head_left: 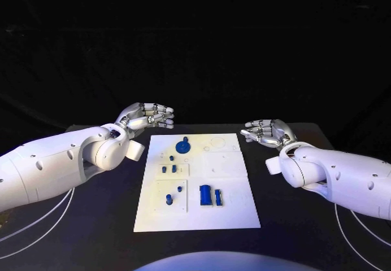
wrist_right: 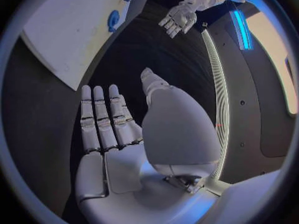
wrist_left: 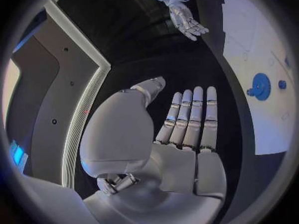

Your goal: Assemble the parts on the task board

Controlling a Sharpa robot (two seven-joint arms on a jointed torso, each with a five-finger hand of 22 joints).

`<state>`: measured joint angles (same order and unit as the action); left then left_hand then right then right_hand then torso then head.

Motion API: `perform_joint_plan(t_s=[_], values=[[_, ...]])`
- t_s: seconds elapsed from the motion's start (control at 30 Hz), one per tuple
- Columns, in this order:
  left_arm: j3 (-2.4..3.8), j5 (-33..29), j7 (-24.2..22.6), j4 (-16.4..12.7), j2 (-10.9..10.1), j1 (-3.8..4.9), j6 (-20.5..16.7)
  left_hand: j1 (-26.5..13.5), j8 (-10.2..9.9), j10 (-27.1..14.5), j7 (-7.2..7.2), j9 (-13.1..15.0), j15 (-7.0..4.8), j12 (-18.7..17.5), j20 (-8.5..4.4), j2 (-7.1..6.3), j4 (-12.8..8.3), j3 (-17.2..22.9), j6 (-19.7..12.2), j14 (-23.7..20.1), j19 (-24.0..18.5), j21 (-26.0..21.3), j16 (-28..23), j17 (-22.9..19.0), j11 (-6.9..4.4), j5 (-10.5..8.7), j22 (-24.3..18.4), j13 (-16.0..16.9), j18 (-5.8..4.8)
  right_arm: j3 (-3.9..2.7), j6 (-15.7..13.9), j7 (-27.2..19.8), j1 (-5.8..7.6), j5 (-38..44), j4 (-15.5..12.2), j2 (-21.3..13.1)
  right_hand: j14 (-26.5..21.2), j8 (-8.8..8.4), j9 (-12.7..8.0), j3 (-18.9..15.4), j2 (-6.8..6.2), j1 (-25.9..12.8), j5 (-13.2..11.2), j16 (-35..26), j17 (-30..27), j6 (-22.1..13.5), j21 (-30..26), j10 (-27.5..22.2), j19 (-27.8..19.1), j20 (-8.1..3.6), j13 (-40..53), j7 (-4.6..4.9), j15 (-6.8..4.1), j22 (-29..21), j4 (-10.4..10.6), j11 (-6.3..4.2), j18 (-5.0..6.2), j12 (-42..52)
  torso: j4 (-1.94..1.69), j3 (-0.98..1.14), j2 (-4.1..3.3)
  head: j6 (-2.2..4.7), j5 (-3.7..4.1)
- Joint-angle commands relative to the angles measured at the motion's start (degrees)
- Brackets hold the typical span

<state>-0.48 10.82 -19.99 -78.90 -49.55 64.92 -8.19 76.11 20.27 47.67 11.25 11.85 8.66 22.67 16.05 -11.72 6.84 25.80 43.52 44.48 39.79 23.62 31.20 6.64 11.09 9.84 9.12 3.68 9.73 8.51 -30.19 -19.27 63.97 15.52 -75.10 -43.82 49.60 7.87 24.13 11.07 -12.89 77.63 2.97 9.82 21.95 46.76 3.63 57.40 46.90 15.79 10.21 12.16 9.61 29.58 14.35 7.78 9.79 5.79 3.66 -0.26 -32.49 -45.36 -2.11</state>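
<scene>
In the head view, the white task board (head_left: 198,183) lies in the middle of the black surface (head_left: 98,237), its long sides running from the near edge toward the far edge. Small blue parts rest on it: a round disc (head_left: 184,146) near the board's far end, two little pegs (head_left: 169,168) in a square recess midway, more pegs (head_left: 170,197) in a recess nearer the front, and a blue block (head_left: 206,195) with a slim bar (head_left: 218,196) beside it. The left hand (head_left: 147,117) hangs above the surface off the board's far left corner, fingers loosely curled and apart, holding nothing. The right hand (head_left: 266,132) hangs off the far right corner, likewise empty.

In the left wrist view, the left hand (wrist_left: 187,134) lies flat with fingers straight, empty; the disc (wrist_left: 259,86) sits on the board (wrist_left: 249,40), the right hand (wrist_left: 187,22) beyond.

In the right wrist view, the right hand (wrist_right: 109,134) is stretched flat, empty, beside the board (wrist_right: 69,30).
</scene>
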Motion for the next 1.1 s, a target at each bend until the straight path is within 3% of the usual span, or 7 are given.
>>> perform_joint_plan(t_s=[0.03,0.13,0.17,0.47,0.5,0.53,1.1], values=[[0.03,-7.20,-5.24,1.67,1.18,-0.23,-2.52,1.57,0.05,1.78,1.46,-0.58,0.75,-3.41,0.39,0.81,1.86,-3.28,-0.12,1.06,1.60,-5.61,-5.50,-0.30,-0.06,-3.90,-3.51,-0.06,0.54,-0.17,5.97,-6.31,0.07,-8.46,2.98,1.42,-0.59,-0.65,-1.00,-7.34,2.85,1.72,-0.13,-1.91,-2.43,-0.53,0.08,-4.27,-1.74,0.39,-2.71,0.37,0.19,-4.05,1.21,3.04,0.49,-1.26,-0.08,0.35,0.63,1.30,0.02],[0.03,-8.98,-6.30,2.80,1.91,-0.42,-3.32,2.38,0.08,2.16,1.46,-0.96,0.93,-5.03,0.43,1.29,2.81,-5.04,-0.06,1.39,2.53,-7.90,-8.09,-0.22,0.07,-4.34,-4.85,-0.08,0.43,-0.28,6.51,-6.80,0.24,-9.24,4.43,2.19,-0.63,-1.01,-1.87,-13.62,4.74,3.33,-0.15,-3.25,-4.28,-0.53,-0.12,-4.29,-2.47,0.54,-4.74,0.49,0.58,-7.17,2.15,3.01,0.39,-1.86,-0.18,0.64,0.60,1.82,0.02],[-0.01,-3.92,-2.31,2.45,1.65,-0.37,-1.23,-21.50,-20.27,-47.67,-11.25,-11.85,-8.66,-22.67,-16.05,11.72,-6.84,-25.80,-43.52,-44.48,-39.79,-23.62,-31.20,-6.64,-11.09,-9.84,-9.12,-3.68,-9.73,-0.23,2.50,-2.95,0.18,-4.85,4.03,1.96,-49.60,-7.87,-24.13,-11.07,12.89,-20.98,-2.97,-9.82,-21.95,-46.76,-3.63,-57.40,-46.90,-15.79,-10.21,-12.16,-9.61,-29.58,-14.35,-7.78,-9.79,-5.79,-0.07,0.32,0.42,1.32,0.04],[0.06,-4.86,-3.33,0.61,2.09,-0.97,-5.94,-35.27,-20.27,-47.67,-11.25,-11.85,-8.66,-22.67,-16.05,11.72,-6.84,-25.80,-43.52,-44.48,-39.79,-23.62,-31.20,-6.64,-11.09,-9.84,-9.12,-3.68,-9.73,-2.30,-1.61,-4.85,-0.82,-7.52,-0.70,1.25,-49.60,-7.87,-24.13,-11.07,12.89,-35.49,-2.97,-9.82,-21.95,-46.76,-3.63,-57.40,-46.90,-15.79,-10.21,-12.16,-9.61,-29.58,-14.35,-7.78,-9.79,-5.79,-0.95,0.31,0.64,3.69,0.55],[0.08,-5.08,-3.57,0.18,2.19,-1.11,-7.05,-76.11,-20.27,-47.67,-11.25,-11.85,-8.66,-22.67,-16.05,11.72,-6.84,-25.80,-43.52,-44.48,-39.79,-23.62,-31.20,-6.64,-11.09,-9.84,-9.12,-3.68,-9.73,-2.79,-2.57,-5.29,-1.05,-8.14,-1.80,1.08,-49.60,-7.87,-24.13,-11.07,12.89,-37.14,-2.97,-9.82,-21.95,-46.76,-3.63,-57.40,-46.90,-15.79,-10.21,-12.16,-9.61,-29.58,-14.35,-7.78,-9.79,-5.79,-1.15,0.31,0.69,4.24,0.66],[0.09,-5.32,-3.83,-0.29,2.30,-1.26,-8.26,-76.11,-20.27,-47.67,-11.25,-11.85,-8.66,-22.67,-16.05,11.72,-6.84,-25.80,-43.52,-44.48,-39.79,-23.62,-31.20,-6.64,-11.09,-9.84,-9.12,-3.68,-9.73,-3.32,-3.62,-5.77,-1.31,-8.83,-3.01,0.90,-49.60,-7.87,-24.13,-11.07,12.89,-77.63,-2.97,-9.82,-21.95,-46.76,-3.63,-57.40,-46.90,-15.79,-10.21,-12.16,-9.61,-29.58,-14.35,-7.78,-9.79,-5.79,-1.38,0.30,0.75,4.84,0.79],[0.46,-10.45,-9.40,-10.32,4.69,-4.52,-34.04,-76.11,-20.27,-47.67,-11.25,-11.85,-8.66,-22.67,-16.05,11.72,-6.84,-25.80,-43.52,-44.48,-39.79,-23.62,-31.20,-6.64,-11.09,-9.84,-9.12,-3.68,-9.73,-8.51,-13.93,-10.52,-3.81,-15.52,-14.86,-0.87,-49.60,-7.87,-24.13,-11.07,12.89,-77.63,-2.97,-9.82,-21.95,-46.76,-3.63,-57.40,-46.90,-15.79,-10.21,-12.16,-9.61,-29.58,-14.35,-7.78,-9.79,-5.79,-3.66,0.26,1.31,10.99,2.11]])
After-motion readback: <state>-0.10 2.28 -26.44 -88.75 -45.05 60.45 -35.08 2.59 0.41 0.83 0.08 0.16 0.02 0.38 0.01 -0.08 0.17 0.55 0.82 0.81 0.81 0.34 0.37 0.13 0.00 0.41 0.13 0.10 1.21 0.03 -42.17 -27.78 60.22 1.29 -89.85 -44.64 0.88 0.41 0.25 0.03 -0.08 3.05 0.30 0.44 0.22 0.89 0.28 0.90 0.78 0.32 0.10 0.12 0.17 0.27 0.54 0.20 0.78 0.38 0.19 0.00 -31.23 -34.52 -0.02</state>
